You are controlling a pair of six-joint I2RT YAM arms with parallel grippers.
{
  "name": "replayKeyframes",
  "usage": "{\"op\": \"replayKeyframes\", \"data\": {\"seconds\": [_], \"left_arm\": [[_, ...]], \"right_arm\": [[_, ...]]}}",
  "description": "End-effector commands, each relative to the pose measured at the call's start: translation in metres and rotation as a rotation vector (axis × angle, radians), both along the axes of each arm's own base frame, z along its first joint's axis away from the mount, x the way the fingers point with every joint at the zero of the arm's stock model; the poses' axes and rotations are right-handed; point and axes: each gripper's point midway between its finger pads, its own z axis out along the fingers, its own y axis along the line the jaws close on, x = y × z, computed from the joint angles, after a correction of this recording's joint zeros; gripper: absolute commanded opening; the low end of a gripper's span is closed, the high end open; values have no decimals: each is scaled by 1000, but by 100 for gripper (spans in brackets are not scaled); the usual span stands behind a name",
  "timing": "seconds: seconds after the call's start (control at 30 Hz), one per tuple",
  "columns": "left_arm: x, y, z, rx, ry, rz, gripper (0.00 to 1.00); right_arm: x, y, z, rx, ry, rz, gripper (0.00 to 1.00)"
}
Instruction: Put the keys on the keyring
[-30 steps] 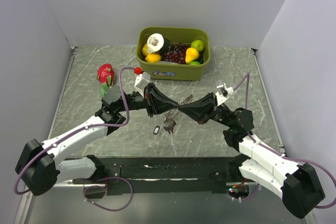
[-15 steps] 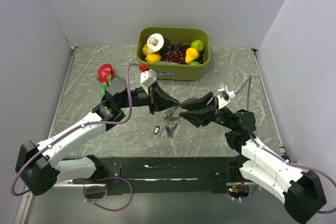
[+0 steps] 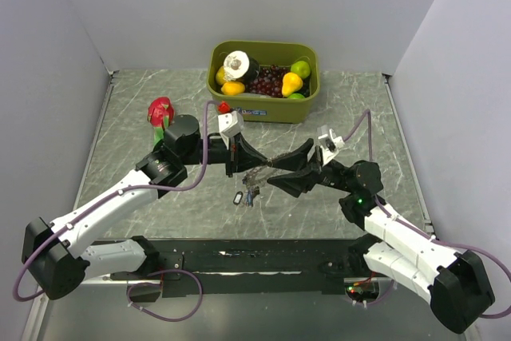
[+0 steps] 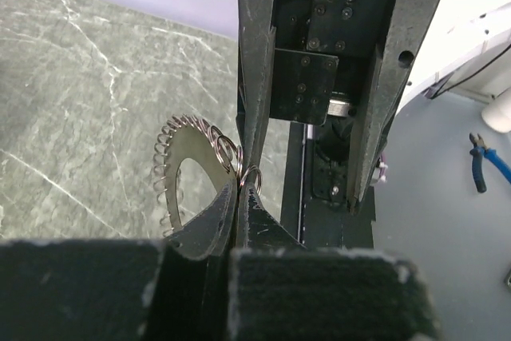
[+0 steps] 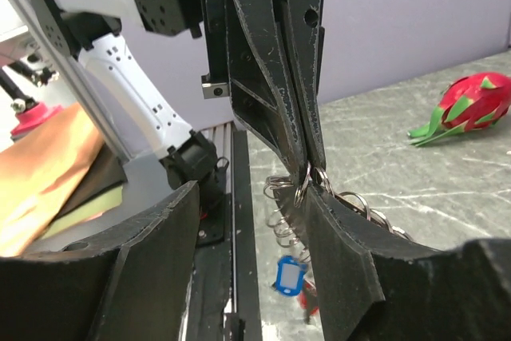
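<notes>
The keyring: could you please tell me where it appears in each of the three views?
Top external: the keyring hangs near the middle of the picture.
Left wrist: the keyring sits left of centre, above the left tool.
Right wrist: the keyring is low centre.
Shared landmark: the left tool, pinched shut on its rim in every view.

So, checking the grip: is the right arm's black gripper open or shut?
Open: the right gripper has its fingers wide apart; the left gripper pinches the coiled grey metal keyring.
</notes>
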Motion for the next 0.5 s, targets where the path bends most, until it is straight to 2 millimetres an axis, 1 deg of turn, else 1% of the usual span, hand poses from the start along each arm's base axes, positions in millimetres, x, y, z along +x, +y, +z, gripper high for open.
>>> {"op": "replayKeyframes", "data": {"seconds": [0.0,0.2,0.3,0.33,0.43,0.47], "left_arm": [[-28,2,35,-55,-121,-109,1],[-35,4,32,-47,-144,-141,1],[-39,5,30,-41,-153,-161,1],[-41,6,30,-40,-155,-168,1],[-44,6,27,-32,-164,-184,1],[-45,7,26,-32,-166,-187,1]], "right_arm": [[2,-1,20,20,-105,-29,61],[-2,-1,18,-1,-147,-13,54],[-6,1,15,-22,-175,33,51],[-11,2,13,-33,-187,67,50],[-11,3,12,-43,-191,94,45],[-12,3,12,-44,-191,100,38]]}}
